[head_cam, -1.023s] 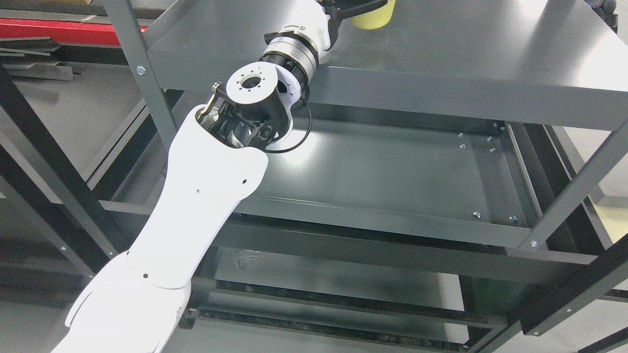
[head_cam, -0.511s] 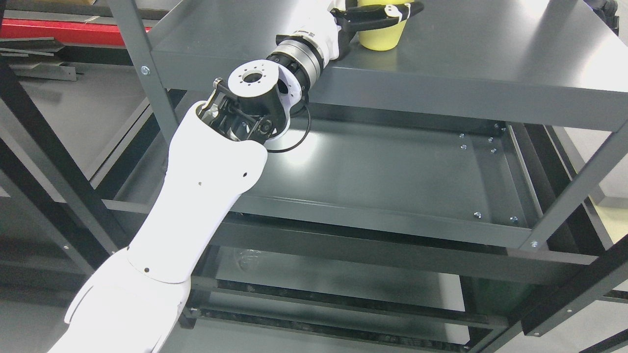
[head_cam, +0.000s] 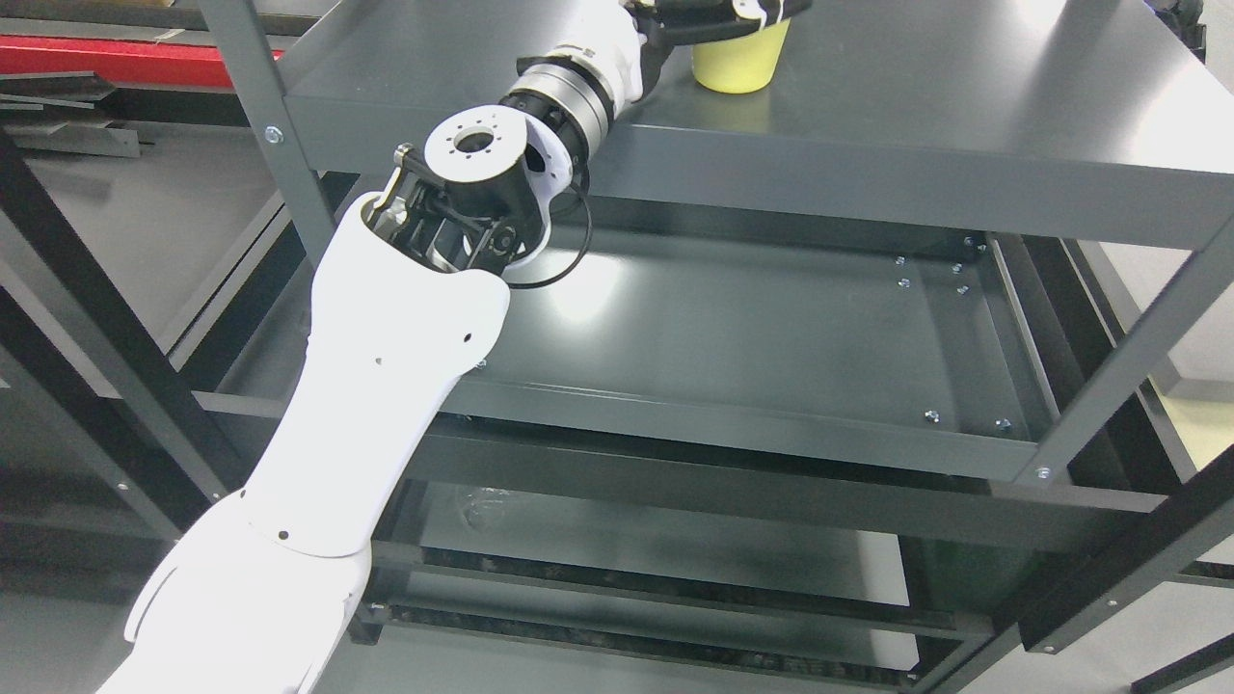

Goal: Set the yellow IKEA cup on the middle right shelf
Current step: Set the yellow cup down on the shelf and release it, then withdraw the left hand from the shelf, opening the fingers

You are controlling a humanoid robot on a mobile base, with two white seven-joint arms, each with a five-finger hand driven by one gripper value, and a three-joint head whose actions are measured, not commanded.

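Note:
The yellow cup stands upright on the upper grey shelf, left of its middle, at the top edge of the head view. My left arm reaches up from the lower left, and my left hand is at the cup's rim. Its black and white fingers wrap around the upper part of the cup. The top of the hand and the cup's rim are cut off by the picture's edge. My right arm is not in view.
Below is a second grey shelf tray with a raised front lip, and a lower one under that. Upright posts stand at the front left and front right. Dark frame bars cross at the left.
The cup, held in my left hand, has come down and forward onto the upper shelf. The camera has shifted slightly.

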